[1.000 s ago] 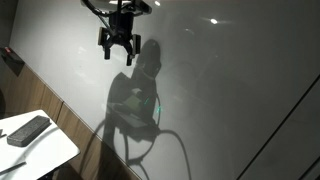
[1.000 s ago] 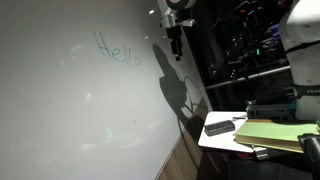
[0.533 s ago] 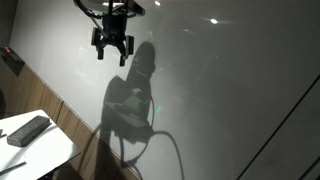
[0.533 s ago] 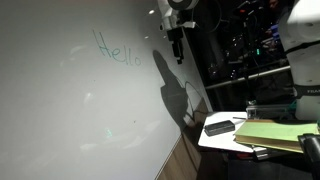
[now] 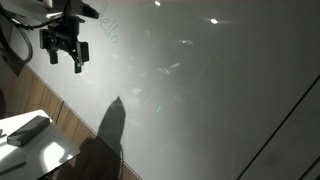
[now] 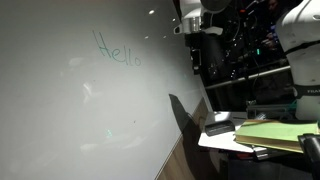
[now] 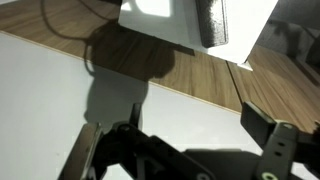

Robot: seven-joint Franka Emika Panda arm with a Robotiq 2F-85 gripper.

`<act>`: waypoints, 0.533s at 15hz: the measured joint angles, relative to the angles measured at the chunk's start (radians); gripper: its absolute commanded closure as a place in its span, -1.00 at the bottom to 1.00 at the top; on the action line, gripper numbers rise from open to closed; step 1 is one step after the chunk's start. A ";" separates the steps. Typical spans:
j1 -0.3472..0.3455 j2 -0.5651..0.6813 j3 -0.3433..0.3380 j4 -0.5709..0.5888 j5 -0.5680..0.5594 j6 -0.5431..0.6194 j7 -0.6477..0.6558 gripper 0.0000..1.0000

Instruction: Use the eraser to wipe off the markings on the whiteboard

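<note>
The whiteboard (image 5: pixel 220 90) fills much of both exterior views (image 6: pixel 70 110). The markings (image 6: pixel 117 50), a thin cursive "Hello", sit high on it and show faintly in an exterior view (image 5: pixel 108 30). The eraser (image 5: pixel 28 127), a dark oblong block, lies on a small white table (image 5: pixel 45 152). It also shows in an exterior view (image 6: pixel 219 127) and in the wrist view (image 7: pixel 212 22). My gripper (image 5: pixel 63 52) (image 6: pixel 197 60) hangs open and empty in the air, off the board's edge, above and apart from the eraser. Its jaws frame the bottom of the wrist view (image 7: pixel 185 150).
A wood-panel band (image 7: pixel 200 85) runs under the whiteboard. A yellow-green pad (image 6: pixel 270 133) lies on the table beside the eraser. Dark equipment racks (image 6: pixel 250 50) stand behind the table. The arm's shadow (image 5: pixel 112 130) falls on the lower board.
My gripper has swung away from the front of the board, sideways toward the table side and slightly lower. Its shadow on the board has shrunk and shifted down.
</note>
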 measured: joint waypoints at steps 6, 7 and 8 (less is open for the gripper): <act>0.053 0.115 0.123 0.002 -0.013 0.114 0.055 -1.00; 0.053 0.146 0.146 0.002 -0.021 0.114 0.074 -1.00; 0.053 0.177 0.168 0.001 -0.030 0.112 0.095 -1.00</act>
